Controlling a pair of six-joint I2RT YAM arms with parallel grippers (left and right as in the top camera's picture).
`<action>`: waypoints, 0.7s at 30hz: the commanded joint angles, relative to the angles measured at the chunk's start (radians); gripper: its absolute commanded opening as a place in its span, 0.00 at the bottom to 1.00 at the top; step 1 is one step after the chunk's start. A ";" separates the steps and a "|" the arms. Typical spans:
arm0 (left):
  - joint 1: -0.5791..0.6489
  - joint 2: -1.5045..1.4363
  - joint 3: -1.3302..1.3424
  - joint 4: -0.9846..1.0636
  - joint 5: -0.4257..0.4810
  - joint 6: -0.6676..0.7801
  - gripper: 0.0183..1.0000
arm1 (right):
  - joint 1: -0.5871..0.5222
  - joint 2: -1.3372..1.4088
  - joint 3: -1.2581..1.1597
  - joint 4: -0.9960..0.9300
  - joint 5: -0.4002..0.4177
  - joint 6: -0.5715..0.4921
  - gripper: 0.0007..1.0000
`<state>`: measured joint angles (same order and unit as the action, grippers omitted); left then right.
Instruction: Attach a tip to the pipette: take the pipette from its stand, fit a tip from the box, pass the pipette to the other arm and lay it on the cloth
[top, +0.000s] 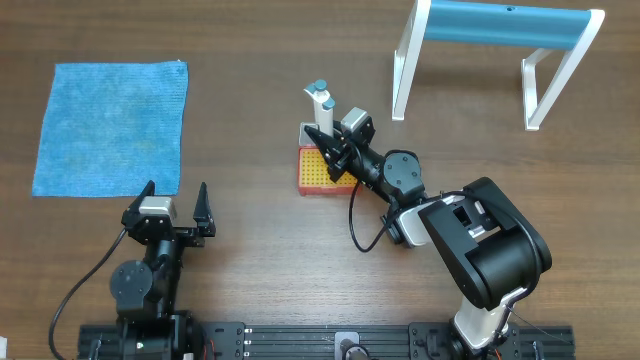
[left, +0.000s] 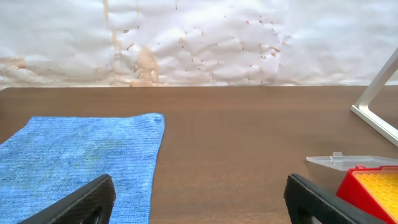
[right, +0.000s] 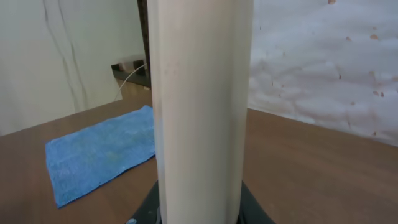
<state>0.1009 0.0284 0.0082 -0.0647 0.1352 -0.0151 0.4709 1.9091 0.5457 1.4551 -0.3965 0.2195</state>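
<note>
Top view: right gripper (top: 330, 142) clamps pipette (top: 322, 108) upright, cap up; left gripper (top: 176, 192) wide.

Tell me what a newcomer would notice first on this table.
The right pincer grips the white pipette by the red-and-yellow tip box at the table's middle. A bright blue cloth lies at far left, with the open left pincer at its near edge. The blue-topped stand sits at far right.
</note>
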 joint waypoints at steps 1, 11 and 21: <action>-0.003 -0.006 -0.003 -0.006 -0.004 0.017 0.88 | -0.008 -0.045 0.026 0.006 -0.009 -0.014 0.08; -0.003 -0.006 -0.003 -0.006 -0.004 0.017 0.88 | -0.008 -0.356 0.027 -0.220 -0.111 -0.014 0.08; -0.003 -0.006 -0.003 -0.006 -0.004 0.017 0.88 | -0.018 -0.791 0.117 -1.044 -0.113 0.020 0.08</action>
<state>0.1009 0.0284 0.0082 -0.0647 0.1352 -0.0143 0.4572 1.1458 0.6353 0.4290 -0.5007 0.2054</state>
